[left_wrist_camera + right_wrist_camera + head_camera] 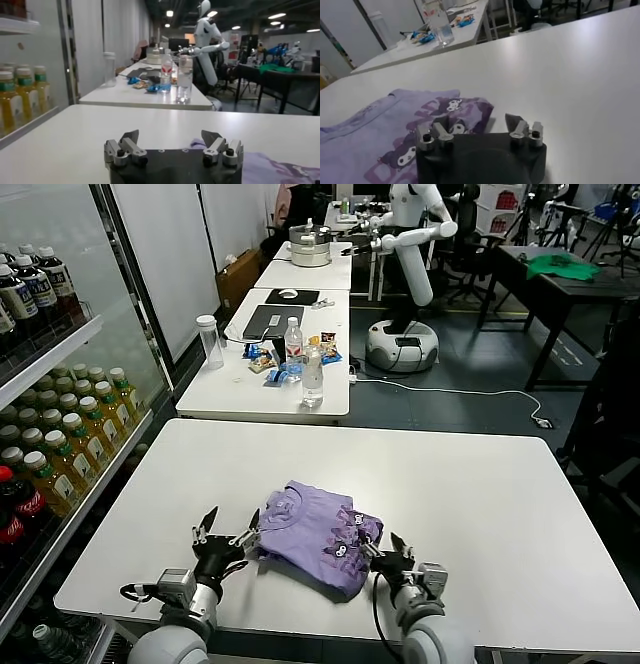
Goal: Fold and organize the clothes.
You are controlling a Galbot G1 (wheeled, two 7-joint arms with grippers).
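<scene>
The lavender T-shirt [318, 535] lies folded into a rough bundle on the white table [480, 484], near the front edge. The left gripper [226, 536] sits just beside its left side, fingers spread and holding nothing; the right gripper [383, 552] sits at the bundle's right corner, fingers apart too, one tip close against the cloth (touching or not, I can't tell). Beyond stands a second table [240, 389] with water bottles [312, 376] and snack packets. A drinks fridge [60, 384] lines the left wall, and a white robot [410, 244] stands farther back.
</scene>
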